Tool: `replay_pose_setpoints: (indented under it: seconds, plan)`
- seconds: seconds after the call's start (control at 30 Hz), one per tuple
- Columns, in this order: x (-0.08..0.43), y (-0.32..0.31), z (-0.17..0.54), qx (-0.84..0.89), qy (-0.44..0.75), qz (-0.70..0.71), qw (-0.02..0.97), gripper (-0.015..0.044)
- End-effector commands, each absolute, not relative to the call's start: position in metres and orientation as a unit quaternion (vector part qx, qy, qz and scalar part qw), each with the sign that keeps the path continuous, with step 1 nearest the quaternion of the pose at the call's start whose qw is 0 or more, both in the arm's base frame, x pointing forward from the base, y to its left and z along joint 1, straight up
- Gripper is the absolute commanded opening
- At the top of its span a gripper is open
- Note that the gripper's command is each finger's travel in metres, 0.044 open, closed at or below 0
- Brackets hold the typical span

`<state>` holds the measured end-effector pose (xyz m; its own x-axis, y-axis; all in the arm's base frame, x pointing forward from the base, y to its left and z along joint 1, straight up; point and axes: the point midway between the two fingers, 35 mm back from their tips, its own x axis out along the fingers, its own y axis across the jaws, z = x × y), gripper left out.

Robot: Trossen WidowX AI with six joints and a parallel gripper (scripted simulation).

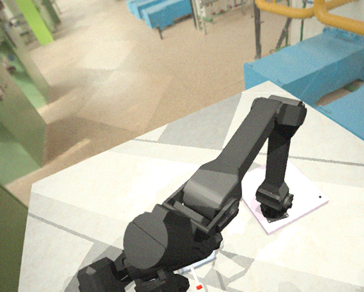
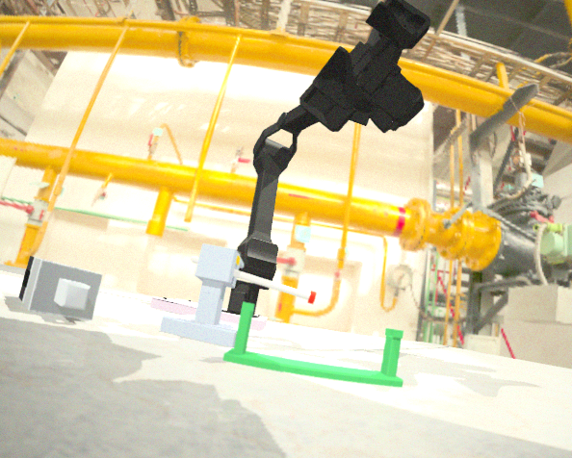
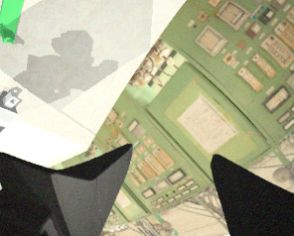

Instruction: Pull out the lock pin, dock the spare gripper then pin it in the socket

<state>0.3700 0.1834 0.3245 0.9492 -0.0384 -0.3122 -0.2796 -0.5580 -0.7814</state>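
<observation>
My gripper [image 3: 172, 155] is open and empty, its fingers well apart; it is held high above the table, touching nothing. The pale blue mount [image 2: 210, 303] [image 1: 204, 261] stands upright; the arm hides most of it in the top view. The white lock pin [image 2: 279, 285] [image 1: 194, 275] with a red end runs through the socket head [image 2: 216, 266], its red end sticking far out and a short white end showing on the other side. The spare gripper [image 2: 43, 289], a grey block with a pale square spigot [image 2: 72, 294], lies on the table apart from the mount.
A green stand [image 2: 313, 368] [image 3: 10, 20] with two uprights is on the table beside the mount, near the pin's red end. The arm's base stands on a pale pink board [image 1: 306, 193] [image 2: 173, 307]. The table's edge [image 3: 119, 101] crosses the wrist view.
</observation>
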Motion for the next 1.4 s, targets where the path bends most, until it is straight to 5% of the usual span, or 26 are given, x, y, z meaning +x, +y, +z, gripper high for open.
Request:
replay_pose_setpoints:
  seconds: [0.0, 0.4, 0.97, 1.37]
  plan:
    - [0.353, 0.173, 0.241, -0.786, 0.200, 0.346, 0.471, 0.0300]
    - [0.267, 0.140, 0.194, -0.544, 0.444, 0.531, 0.474, 0.0300]
    - [0.265, 0.139, 0.192, -0.538, 0.449, 0.533, 0.474, 0.0300]
    - [0.268, 0.139, 0.124, -0.538, 0.449, 0.533, 0.474, 0.0300]
